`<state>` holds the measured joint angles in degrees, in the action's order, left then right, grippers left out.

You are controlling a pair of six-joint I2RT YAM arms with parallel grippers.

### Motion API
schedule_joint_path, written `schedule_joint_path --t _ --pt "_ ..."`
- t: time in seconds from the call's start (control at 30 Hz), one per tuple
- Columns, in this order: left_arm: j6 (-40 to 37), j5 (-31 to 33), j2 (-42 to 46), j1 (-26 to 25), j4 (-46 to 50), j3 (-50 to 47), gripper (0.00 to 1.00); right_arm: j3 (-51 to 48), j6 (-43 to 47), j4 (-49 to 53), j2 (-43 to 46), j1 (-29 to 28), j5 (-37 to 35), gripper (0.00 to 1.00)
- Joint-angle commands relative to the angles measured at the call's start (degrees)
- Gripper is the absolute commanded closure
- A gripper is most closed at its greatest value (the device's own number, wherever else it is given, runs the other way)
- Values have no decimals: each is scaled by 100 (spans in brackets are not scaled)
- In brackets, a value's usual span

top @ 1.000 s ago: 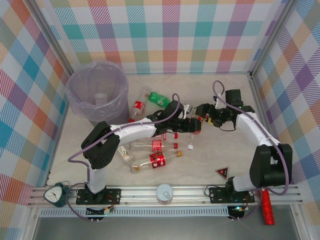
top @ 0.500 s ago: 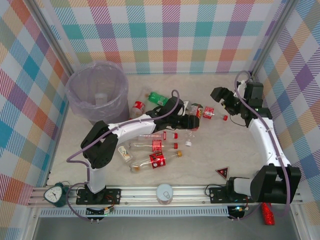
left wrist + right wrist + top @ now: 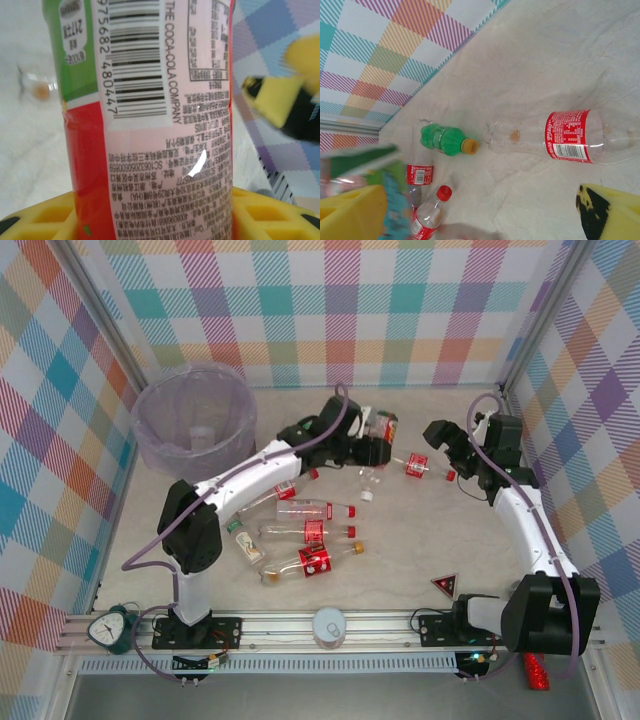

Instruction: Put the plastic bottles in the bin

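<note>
In the top view my left gripper (image 3: 378, 443) is shut on a plastic bottle (image 3: 385, 425) with a red label, held above the table behind the middle. In the left wrist view that bottle (image 3: 150, 125) stands upright between the yellow pads (image 3: 270, 217) of the left gripper (image 3: 155, 220). The pale-purple bin (image 3: 195, 425) stands at the back left, well apart from it. My right gripper (image 3: 447, 448) is open and has nothing in it. Just below it lies a clear bottle (image 3: 420, 465) (image 3: 570, 136). A green bottle (image 3: 442, 139) lies further off. Several more bottles (image 3: 308, 532) lie in the middle.
A red-capped bottle (image 3: 368, 483) lies between the two grippers. Along the front rail are a small clock (image 3: 110, 628), a white round object (image 3: 328, 625), a red triangle (image 3: 445, 585) and a red glittery stick (image 3: 535, 665). Checked walls close in three sides.
The left arm has lifted its bottle from the middle of the table and swung it back. The right gripper has drawn back to the right and opened wider.
</note>
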<state>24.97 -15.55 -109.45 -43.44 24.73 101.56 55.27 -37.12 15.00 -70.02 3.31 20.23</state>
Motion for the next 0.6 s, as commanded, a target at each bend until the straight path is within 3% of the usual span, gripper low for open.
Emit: schedule_joint_path --t 0.0,0.2,0.3,0.4,0.57 --pt "-533 83 259 292 874 645 77 94 17 -166 -14 -15 126 3" --pt "-841 265 810 1102 1548 1350 86 122 70 -152 -44 -7 158 3" --pt "-873 379 1329 1665 1510 1285 93 71 -145 -519 -224 -15 542 3" --pt "-892 600 1857 2358 1473 1113 100 124 -207 -617 -389 -21 745 3" --pt "-987 942 2569 3590 1670 800 100 151 -112 -460 -342 -21 601 3"
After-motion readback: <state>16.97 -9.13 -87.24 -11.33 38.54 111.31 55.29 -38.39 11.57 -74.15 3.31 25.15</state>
